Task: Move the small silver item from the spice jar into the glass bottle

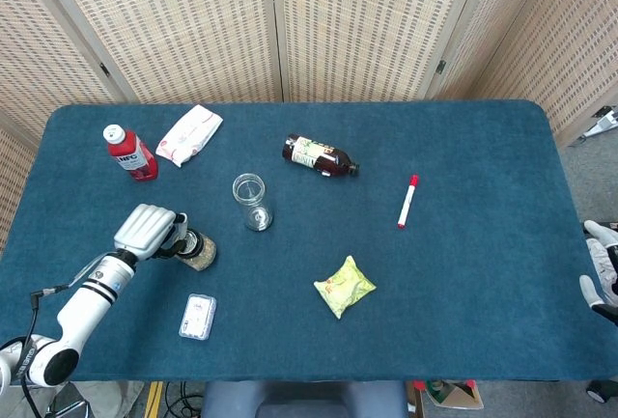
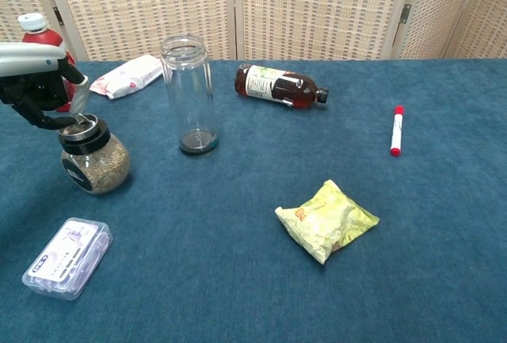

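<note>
The spice jar stands at the table's front left, with a black rim and grainy spice inside. My left hand hovers over its mouth, fingers curled around the small silver item, which sticks up out of the jar. The glass bottle stands upright and uncapped to the right of the jar, a little farther back. My right hand hangs off the table's right edge with fingers apart and nothing in it.
A red drink bottle and a white packet are at the back left. A brown bottle lies mid-table, a red marker to its right. A yellow snack bag and a clear plastic box lie near the front.
</note>
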Motion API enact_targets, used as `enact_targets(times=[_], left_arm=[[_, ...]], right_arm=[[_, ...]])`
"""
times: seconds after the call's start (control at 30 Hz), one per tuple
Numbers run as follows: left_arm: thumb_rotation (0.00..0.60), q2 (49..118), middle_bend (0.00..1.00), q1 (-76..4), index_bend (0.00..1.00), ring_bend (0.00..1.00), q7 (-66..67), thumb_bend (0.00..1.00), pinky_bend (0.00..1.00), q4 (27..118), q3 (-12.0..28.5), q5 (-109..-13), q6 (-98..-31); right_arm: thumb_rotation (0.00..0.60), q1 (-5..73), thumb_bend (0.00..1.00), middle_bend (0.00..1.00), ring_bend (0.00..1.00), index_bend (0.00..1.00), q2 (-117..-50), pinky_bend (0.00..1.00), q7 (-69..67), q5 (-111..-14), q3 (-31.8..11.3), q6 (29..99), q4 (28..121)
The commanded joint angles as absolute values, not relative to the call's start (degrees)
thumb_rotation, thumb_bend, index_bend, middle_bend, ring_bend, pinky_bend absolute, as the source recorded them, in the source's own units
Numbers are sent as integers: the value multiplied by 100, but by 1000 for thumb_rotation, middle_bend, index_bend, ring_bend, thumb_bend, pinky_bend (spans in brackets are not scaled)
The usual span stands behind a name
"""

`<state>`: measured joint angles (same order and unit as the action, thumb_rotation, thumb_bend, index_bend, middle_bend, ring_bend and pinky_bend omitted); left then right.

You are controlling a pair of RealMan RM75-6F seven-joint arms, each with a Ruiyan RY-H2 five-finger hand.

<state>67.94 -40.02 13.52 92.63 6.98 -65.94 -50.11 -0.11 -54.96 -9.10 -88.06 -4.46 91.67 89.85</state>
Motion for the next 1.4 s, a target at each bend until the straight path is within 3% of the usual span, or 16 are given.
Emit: enact_targets(times=[0.03,0.47,0.93,1.4], left_arm=[[600,6784,879,-4003,618,862,1340,506,1000,9260,690,-6590,-5008],[600,6618,889,-3969,641,868,1111,555,1000,9413,744,-6594,-5076],[600,5953,890,-4076,639,869,404,555,1000,10075,1302,-6606,-5188],[600,6049,890,-4697,633,869,461,554,1000,10058,1729,-6322,-4879]], right_arm=[[600,-11,367,218,102,156,-5495,214,-909,-8810,-449,9173,8989],[600,-12,367,218,102,155,-5496,214,-890,-8835,-452,9195,9012],[600,7,367,218,102,156,-5507,214,-879,-8852,-438,9152,9013],[600,19,368,218,102,156,-5490,214,-827,-8896,-441,9177,9063]])
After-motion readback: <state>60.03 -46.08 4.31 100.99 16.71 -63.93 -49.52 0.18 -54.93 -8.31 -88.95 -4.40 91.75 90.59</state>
